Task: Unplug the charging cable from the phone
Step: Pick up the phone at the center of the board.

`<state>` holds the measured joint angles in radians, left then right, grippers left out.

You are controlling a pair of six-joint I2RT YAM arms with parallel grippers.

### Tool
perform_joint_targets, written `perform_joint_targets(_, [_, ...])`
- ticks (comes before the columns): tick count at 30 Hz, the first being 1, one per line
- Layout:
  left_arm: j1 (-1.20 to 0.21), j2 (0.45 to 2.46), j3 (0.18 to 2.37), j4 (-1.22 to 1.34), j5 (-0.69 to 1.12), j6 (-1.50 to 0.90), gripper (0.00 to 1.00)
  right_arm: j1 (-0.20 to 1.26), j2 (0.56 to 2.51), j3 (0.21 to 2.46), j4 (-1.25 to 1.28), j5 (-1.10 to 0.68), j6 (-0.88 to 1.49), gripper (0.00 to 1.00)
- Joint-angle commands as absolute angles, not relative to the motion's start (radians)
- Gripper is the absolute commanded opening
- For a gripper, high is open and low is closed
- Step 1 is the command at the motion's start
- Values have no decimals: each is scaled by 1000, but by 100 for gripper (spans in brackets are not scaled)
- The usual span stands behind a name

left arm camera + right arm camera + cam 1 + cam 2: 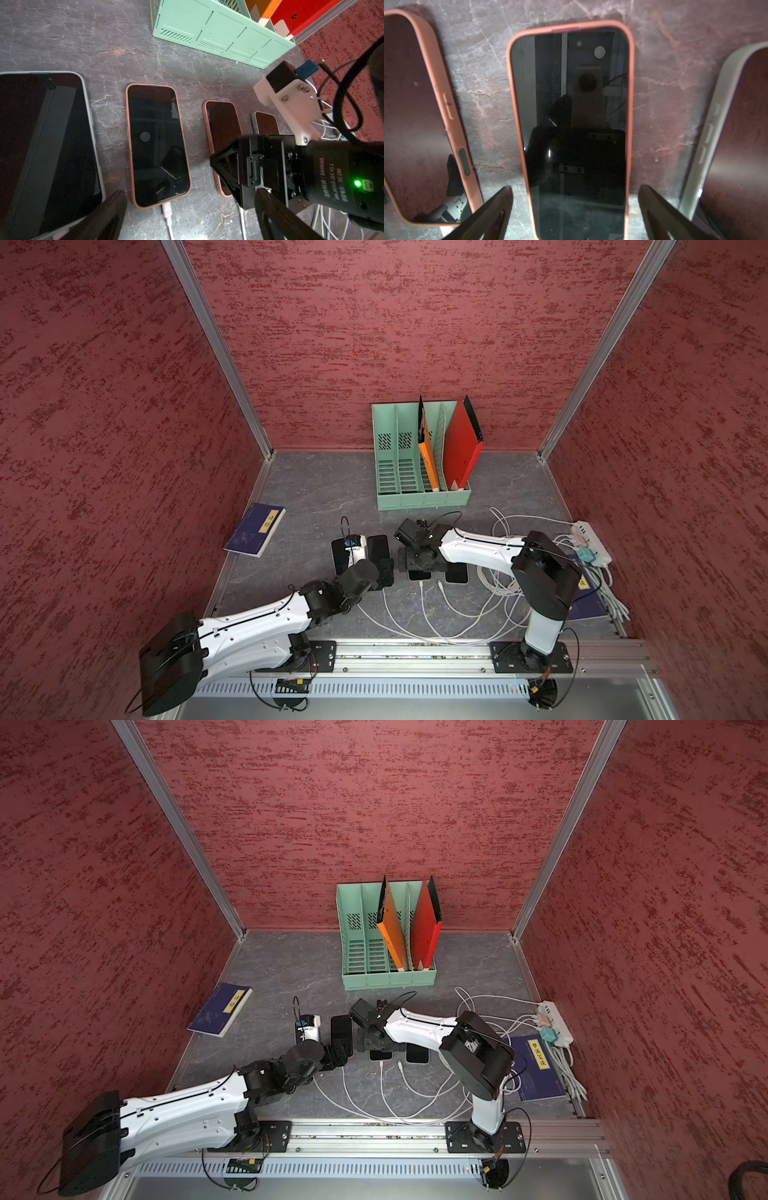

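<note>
Right end effector (575, 187) is spread around the pink phone (571, 114), left end effector (189, 193) spread beside it, cable (422, 597) looks still plugged in.

Both top views: high behind arm bases (530, 655), steep downward, whole table (311, 489). Left wrist: low, oblique, near phone row (158, 145). Right wrist: closer, over pink-cased phone (571, 124); left wrist shares it.

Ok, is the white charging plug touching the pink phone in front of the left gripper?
Touching. The left wrist view shows the white plug seated in the bottom edge of the pink-cased phone, with no gap between them.
</note>
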<state>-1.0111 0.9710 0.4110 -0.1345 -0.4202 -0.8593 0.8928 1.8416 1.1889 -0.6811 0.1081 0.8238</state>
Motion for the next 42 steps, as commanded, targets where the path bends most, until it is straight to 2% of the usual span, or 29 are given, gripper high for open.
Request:
perform_joint_targets(1, [-1021,981,411,-98,-416,-861,100,892,1860,1228,-704,115,817,99])
perform_joint_targets(42, [-1042,1003,383,-36,-401,-854,100,879,1937,1197,-711,82,856,93])
